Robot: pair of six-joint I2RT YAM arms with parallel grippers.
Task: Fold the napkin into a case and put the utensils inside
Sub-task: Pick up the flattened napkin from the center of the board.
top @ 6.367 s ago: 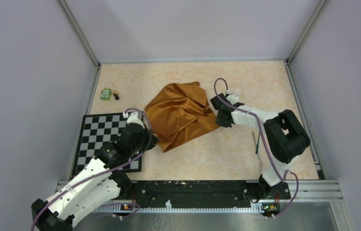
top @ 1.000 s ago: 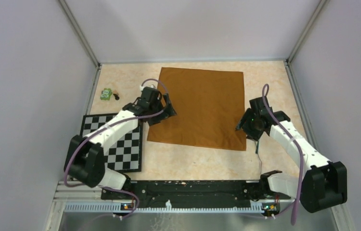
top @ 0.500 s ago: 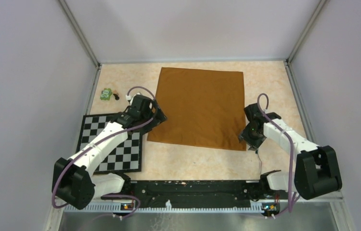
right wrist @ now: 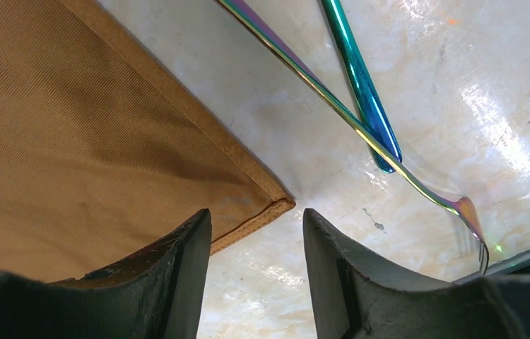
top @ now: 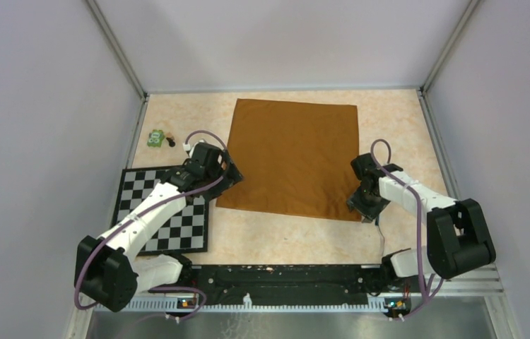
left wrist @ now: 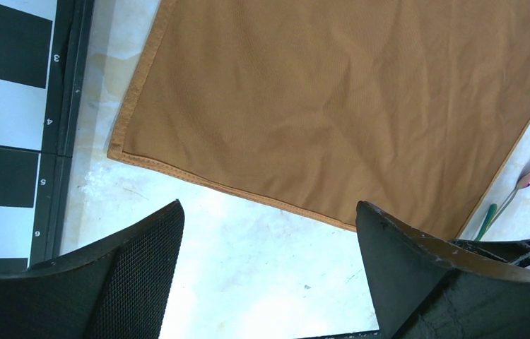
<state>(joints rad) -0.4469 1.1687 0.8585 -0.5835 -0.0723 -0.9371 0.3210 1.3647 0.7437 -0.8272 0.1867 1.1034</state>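
The rust-orange napkin lies spread flat on the table, unfolded. My left gripper hovers open at its near-left edge. In the left wrist view the napkin and its hem lie just beyond the wide-apart fingers of that gripper, with only bare table between them. My right gripper sits at the near-right corner. Its jaws are partly open and empty, with the napkin corner just ahead of the tips. The utensils lie right of that corner: a teal handle crossed by an iridescent fork.
A black-and-white checkered mat lies left of the napkin, and its edge shows in the left wrist view. A small green toy sits at the back left. Grey walls close in the table on three sides.
The napkin, crumpled earlier, now lies flat. Over the last second my left gripper drew back to the near-left edge. My right gripper narrowed and moved in to the near-right corner.
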